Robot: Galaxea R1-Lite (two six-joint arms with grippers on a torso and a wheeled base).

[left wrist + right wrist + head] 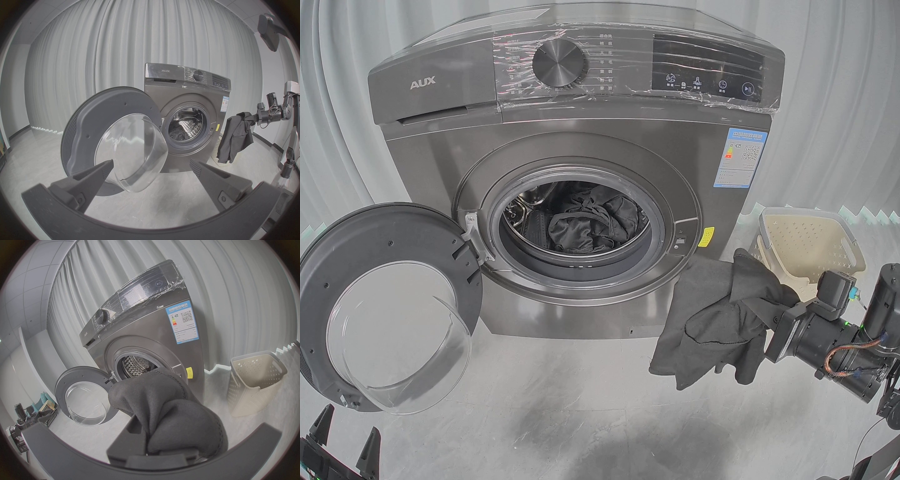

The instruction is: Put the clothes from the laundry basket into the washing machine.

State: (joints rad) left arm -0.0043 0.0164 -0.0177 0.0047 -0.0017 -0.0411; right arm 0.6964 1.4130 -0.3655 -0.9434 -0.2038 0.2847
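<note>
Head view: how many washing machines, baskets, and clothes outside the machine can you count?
Washing machine: 1
Laundry basket: 1
Dark garment outside the drum: 1
Total: 3
The dark heap inside the drum is too tangled to count.

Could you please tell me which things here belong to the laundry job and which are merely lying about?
Belonging to the job:
washing machine
its open door
dark clothes in the drum
dark garment hanging from the right gripper
laundry basket
left gripper, open, holding nothing

Lying about:
curtain behind
clutter on the floor
</note>
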